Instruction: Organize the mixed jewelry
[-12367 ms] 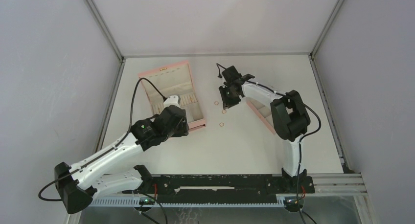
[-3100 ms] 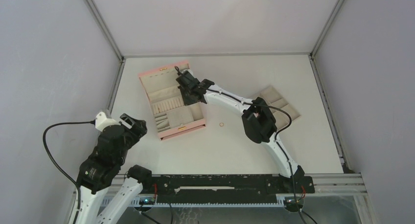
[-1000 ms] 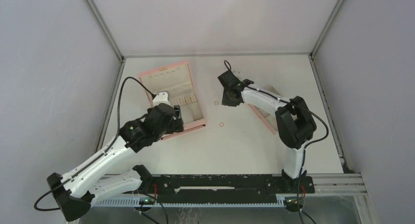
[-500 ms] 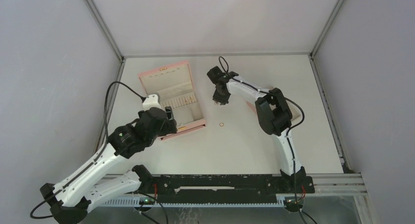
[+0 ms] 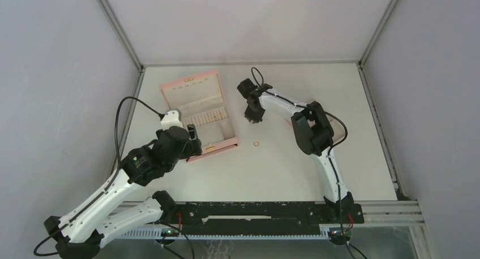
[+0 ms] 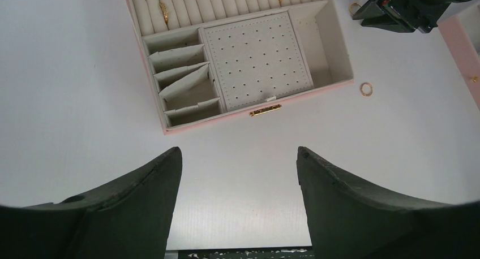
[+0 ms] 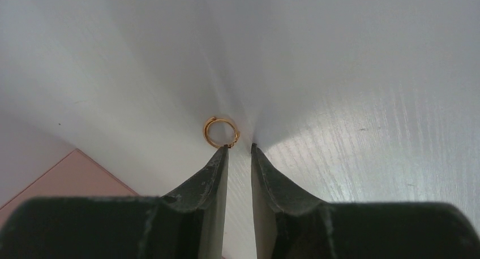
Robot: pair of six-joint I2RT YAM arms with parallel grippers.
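A small copper ring lies flat on the white table, touching the tip of my right gripper's left finger. My right gripper points down at the table, its jaws a narrow gap apart with nothing between them. The same ring and gripper show in the left wrist view. A second ring lies loose right of the pink box. Two more rings sit in the box's ring rolls. My left gripper hangs open over bare table, short of the box's front.
The open pink box has a lid folded back, small side pockets and a perforated panel. A pink edge of another tray lies right of the loose rings. Walls and frame posts ring the table.
My right gripper has moved left and down onto the ring nearest the box's back right. My left arm has drawn back toward the near left, away from the box.
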